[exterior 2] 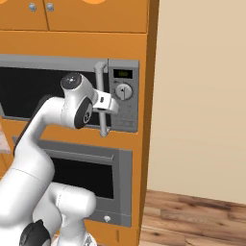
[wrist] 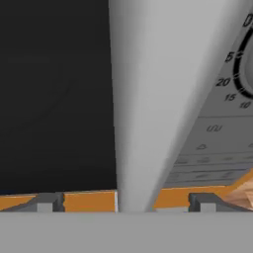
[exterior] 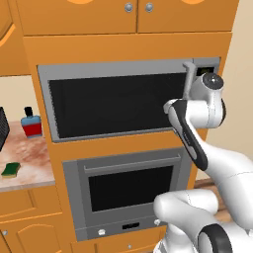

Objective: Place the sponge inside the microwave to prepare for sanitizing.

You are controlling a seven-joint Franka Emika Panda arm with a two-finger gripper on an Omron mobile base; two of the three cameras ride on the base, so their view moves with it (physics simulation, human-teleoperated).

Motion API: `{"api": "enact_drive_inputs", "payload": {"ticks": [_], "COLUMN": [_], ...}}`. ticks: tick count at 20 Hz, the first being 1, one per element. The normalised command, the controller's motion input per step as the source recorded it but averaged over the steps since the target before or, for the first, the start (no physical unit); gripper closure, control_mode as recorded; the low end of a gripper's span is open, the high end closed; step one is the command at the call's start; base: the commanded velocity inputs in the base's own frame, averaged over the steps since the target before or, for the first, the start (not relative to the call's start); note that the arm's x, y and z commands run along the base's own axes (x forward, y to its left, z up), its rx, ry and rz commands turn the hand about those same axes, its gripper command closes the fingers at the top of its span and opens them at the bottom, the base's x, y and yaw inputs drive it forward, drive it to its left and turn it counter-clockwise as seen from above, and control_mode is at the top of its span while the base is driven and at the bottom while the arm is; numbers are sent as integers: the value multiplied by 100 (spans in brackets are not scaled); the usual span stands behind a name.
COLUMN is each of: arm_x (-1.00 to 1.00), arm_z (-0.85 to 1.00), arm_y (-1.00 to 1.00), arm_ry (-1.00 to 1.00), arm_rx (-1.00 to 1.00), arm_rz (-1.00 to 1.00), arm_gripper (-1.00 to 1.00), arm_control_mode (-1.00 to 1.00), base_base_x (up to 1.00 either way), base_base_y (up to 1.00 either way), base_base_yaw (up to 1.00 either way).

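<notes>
The microwave [exterior: 113, 101] is built into the orange cabinet wall, its dark glass door closed. Its grey bar handle [exterior 2: 102, 91] runs upright beside the panel with dial and display [exterior 2: 123, 91]. My gripper [exterior 2: 106, 104] is at this handle and stands open. In the hand view the handle [wrist: 148, 99] rises between the two fingertips [wrist: 48, 202] with space on both sides, so nothing is gripped. The sponge [exterior: 11, 169], green on top with a yellow layer under it, lies on the counter at the far left, well away from the gripper.
A blue-and-red bottle [exterior: 31, 122] with a black cap stands on the counter [exterior: 34, 168] behind the sponge. A grey oven [exterior: 131, 190] sits under the microwave. Upper cabinet doors [exterior: 138, 12] hang above. A beige wall and wooden floor [exterior 2: 192, 216] lie to the right.
</notes>
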Motion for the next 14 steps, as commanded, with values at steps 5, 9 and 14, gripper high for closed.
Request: {"api": "enact_drive_inputs", "payload": {"ticks": [5, 9, 14], "arm_x": [31, 24, 18], "arm_z": [0, 0, 0], "arm_y": [-17, -11, -2], "arm_ry": [0, 0, -1], "arm_rx": [0, 0, 0], "arm_rz": [0, 0, 0], "arm_gripper": [-100, -100, -100], "arm_control_mode": [-100, -100, -100], "base_base_x": [0, 0, 0], "base_base_y": [0, 0, 0], "base_base_yaw": [0, 0, 0]}}
